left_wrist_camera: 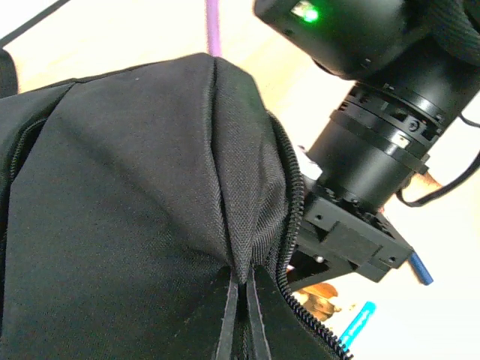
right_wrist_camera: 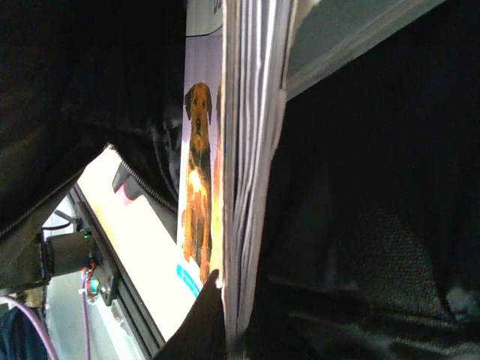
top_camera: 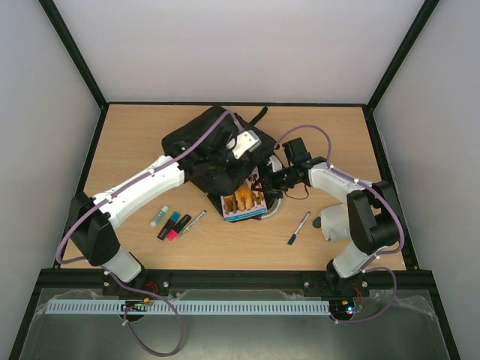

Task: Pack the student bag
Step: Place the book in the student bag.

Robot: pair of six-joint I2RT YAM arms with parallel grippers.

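Left hand (left_wrist_camera: 241, 294) pinches fabric of the student bag (left_wrist_camera: 135, 210); right hand (right_wrist_camera: 237, 324) grips the dog book (right_wrist_camera: 199, 172) by its edge.

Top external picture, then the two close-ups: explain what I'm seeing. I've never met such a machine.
The top view looks down on two white robot arms bolted at the near edge of a wooden table. Each arm ends in a two-finger gripper with its own small camera, and the two close-ups come from those wrist cameras. The left gripper pinches a fold of the black student bag beside its zip. The right gripper is shut on a dog picture book at the bag's mouth; the book's page edges fill that wrist view. Loose on the table lie a cluster of markers and a pen.
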